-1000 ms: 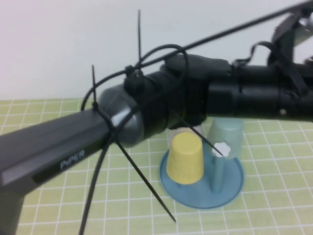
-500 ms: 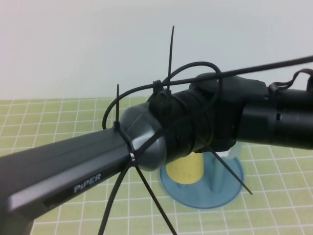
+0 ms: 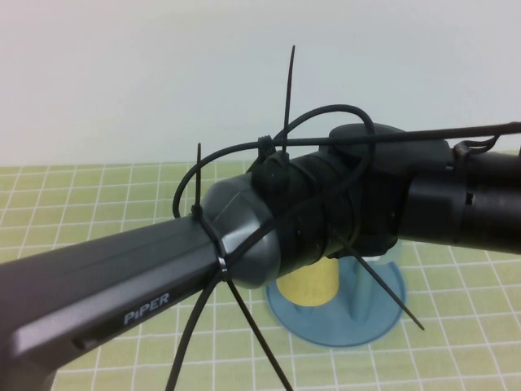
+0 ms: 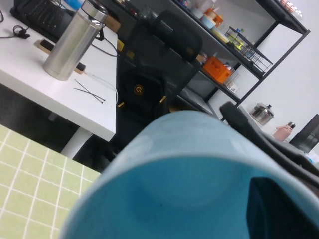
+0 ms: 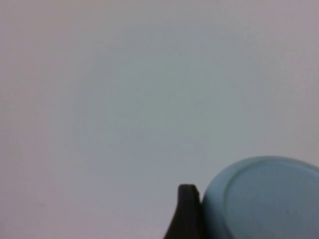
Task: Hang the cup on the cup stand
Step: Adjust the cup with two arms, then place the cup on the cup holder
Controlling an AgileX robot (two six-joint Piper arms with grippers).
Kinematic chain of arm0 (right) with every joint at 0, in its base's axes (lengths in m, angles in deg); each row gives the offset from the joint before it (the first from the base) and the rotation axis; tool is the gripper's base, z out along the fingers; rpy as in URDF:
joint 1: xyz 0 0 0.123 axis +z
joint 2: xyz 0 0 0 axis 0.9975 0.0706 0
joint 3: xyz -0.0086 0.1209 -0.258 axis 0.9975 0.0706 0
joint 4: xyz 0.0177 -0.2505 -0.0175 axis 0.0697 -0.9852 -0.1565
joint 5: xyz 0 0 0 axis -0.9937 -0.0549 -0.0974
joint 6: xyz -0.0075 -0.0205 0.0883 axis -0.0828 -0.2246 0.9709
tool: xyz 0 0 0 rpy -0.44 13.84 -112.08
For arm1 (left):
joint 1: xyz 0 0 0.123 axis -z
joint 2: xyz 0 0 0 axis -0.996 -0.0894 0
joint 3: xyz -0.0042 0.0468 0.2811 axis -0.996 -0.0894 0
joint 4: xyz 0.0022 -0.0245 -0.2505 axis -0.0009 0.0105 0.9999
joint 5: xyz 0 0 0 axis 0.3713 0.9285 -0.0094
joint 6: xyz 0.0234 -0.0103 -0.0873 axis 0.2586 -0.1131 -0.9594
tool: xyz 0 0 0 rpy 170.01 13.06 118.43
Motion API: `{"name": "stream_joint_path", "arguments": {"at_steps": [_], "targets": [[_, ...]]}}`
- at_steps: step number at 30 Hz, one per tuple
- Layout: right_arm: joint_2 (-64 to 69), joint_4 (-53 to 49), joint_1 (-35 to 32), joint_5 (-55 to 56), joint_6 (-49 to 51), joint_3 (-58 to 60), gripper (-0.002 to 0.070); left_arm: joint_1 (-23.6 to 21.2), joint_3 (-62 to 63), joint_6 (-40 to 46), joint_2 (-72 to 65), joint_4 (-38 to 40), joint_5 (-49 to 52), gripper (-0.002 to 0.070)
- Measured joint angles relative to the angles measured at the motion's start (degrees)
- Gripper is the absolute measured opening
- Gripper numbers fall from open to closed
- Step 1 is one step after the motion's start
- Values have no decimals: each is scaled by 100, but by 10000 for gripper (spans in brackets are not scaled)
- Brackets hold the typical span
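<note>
Green grid matting [image 3: 81, 204] covers the table under a plain white wall. On it stands the cup stand [image 3: 326, 334], a round blue tray with a yellow cup [image 3: 309, 285] upside down on one peg and a bare teal peg [image 3: 358, 301] beside it. The left arm [image 3: 122, 285] reaches across in front of the stand, its black wrist running out of the right edge of the high view, with both grippers out of that view.

The left gripper [image 4: 276, 174] is clamped on the wall of the cup [image 4: 174, 164], one finger inside the mouth and one outside. The light blue cup is off the stand. The right gripper [image 5: 189, 216] sits against the cup's base; whether it is gripping cannot be told.
</note>
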Motion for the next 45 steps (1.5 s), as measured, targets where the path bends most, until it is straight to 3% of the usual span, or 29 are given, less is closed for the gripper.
{"name": "stream_joint_path", "arguments": {"at_steps": [9, 12, 16, 19, 24, 30, 32, 38, 45], "targets": [[0, -62, 0, 215, -64, 13, 552, -57, 0, 97, 0, 21, 215, 37], [0, -60, 0, 392, -169, 13, 552, -192, 0, 110, 0, -12, 608, 139], [0, -60, 0, 471, -362, 13, 552, -460, 0, 110, 0, -108, 1484, 336], [0, -107, 0, 507, -616, 13, 552, -622, 0, -44, 0, -240, 2038, 398], [0, -147, 0, 581, -849, 13, 552, -837, 0, -418, 0, -539, 2479, 324], [0, -147, 0, 685, -1125, -82, 552, -1112, 0, -454, 11, -627, 2692, 71], [0, -157, 0, 685, -1436, -153, 552, -1245, 0, -501, 37, -707, 2692, 33], [0, -1243, 0, 313, -1615, -500, 552, -1734, 0, -683, 459, -1655, 2692, 2], [146, -4386, 0, -270, -585, -1244, 552, -2178, 0, -1980, 1289, -4387, 1830, 0]]}}
